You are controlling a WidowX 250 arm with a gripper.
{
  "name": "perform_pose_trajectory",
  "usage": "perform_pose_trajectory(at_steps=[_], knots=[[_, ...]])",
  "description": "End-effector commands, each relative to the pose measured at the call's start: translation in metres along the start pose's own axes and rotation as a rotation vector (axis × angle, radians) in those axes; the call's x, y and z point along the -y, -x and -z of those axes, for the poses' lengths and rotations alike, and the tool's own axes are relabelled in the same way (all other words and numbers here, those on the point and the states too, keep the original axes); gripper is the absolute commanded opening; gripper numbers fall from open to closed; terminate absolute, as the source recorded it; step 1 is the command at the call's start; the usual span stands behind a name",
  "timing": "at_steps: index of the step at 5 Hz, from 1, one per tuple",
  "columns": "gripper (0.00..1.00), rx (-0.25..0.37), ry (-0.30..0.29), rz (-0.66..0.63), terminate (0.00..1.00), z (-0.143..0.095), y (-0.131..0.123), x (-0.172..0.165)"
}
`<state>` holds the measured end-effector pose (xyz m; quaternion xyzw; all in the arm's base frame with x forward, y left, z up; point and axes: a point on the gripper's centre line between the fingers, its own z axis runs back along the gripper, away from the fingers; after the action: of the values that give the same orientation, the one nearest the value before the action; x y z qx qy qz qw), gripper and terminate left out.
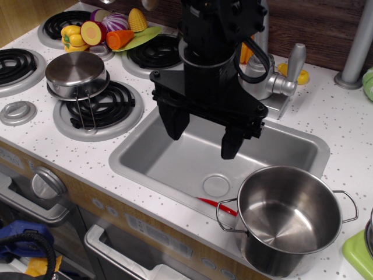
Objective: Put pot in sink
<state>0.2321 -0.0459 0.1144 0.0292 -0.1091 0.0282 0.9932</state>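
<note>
The pincer [205, 135] is hanging over the sink [175, 153] with jaws apart and empty, so the reaching step is seemingly in hand: the pot [287, 216] is standing upright below-right, awaiting a rim grasp.

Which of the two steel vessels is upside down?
The small shallow pan on the front burner, with its long wire handle. The large pot stands upright and open.

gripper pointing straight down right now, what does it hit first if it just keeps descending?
Likely the bare floor of the sink: the open gripper hangs over the basin, left of the pot. Depth from one view is uncertain.
</note>
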Motion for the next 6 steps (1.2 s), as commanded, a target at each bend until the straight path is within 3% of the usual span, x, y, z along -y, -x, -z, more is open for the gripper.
perform_pose_trajectory(at_steps=[1,3,4,6], knots=[[1.0,0.0,0.0,0.0,0.0,0.0,0.0,0.0],[1.0,0.013,0.05,0.146,0.0,-0.01,-0.003,0.024],[1.0,0.042,0.069,0.161,0.0,-0.001,0.001,0.035],[1.0,0.15,0.185,0.181,0.0,0.046,-0.004,0.041]])
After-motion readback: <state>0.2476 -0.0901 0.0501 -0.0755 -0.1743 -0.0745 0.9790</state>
